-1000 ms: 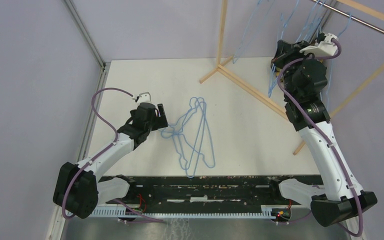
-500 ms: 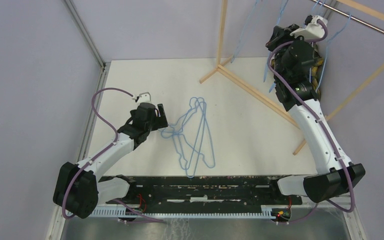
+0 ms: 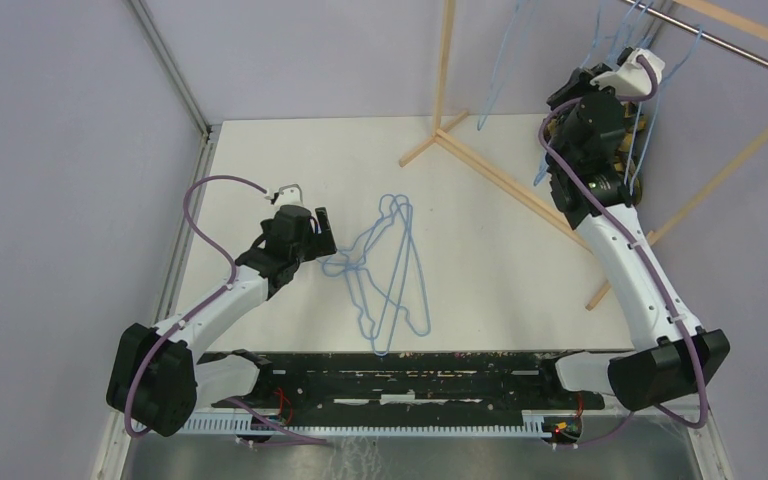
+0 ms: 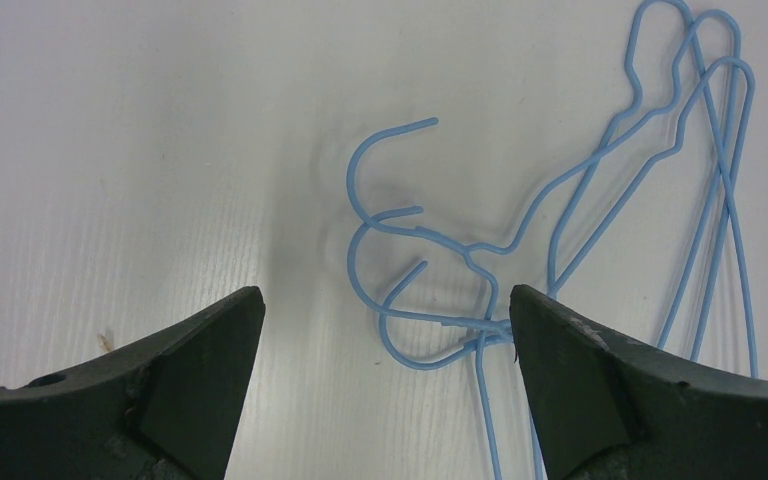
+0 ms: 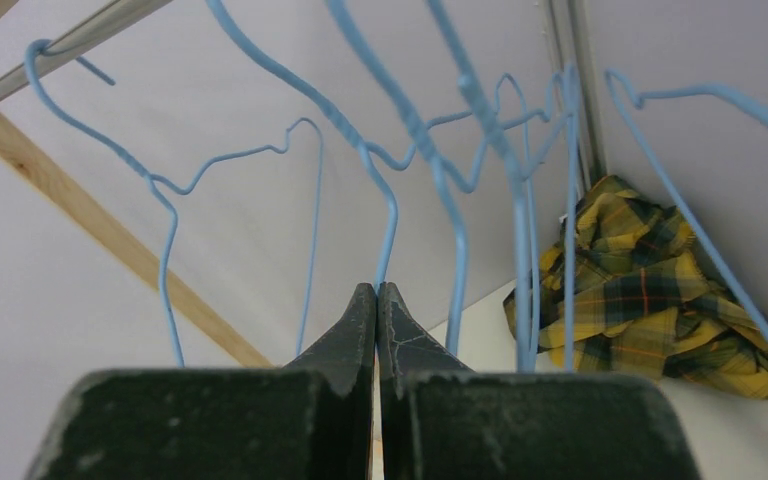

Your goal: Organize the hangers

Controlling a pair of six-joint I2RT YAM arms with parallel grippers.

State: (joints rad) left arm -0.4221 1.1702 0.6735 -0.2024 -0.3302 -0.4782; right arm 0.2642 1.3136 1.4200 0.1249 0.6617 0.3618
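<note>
Several light-blue wire hangers (image 3: 390, 270) lie tangled in a pile on the white table. My left gripper (image 3: 322, 232) is open just left of the pile; in the left wrist view its jaws (image 4: 385, 330) straddle the hangers' hooks (image 4: 400, 270) without touching them. My right gripper (image 3: 572, 95) is raised at the rack, among several hangers (image 3: 620, 40) hanging from the metal rail (image 3: 720, 40). In the right wrist view it (image 5: 377, 288) is shut, with one hanger's wire (image 5: 390, 230) rising from between its tips.
The wooden rack frame (image 3: 500, 175) stands at the back right, its feet on the table. A yellow-black plaid cloth (image 5: 650, 290) lies below the rail behind the right arm. A metal post (image 3: 170, 70) runs along the table's left edge.
My right arm has shifted and turned toward the rail, and the hanging hangers have swung. The left arm and the pile on the table have not moved.
</note>
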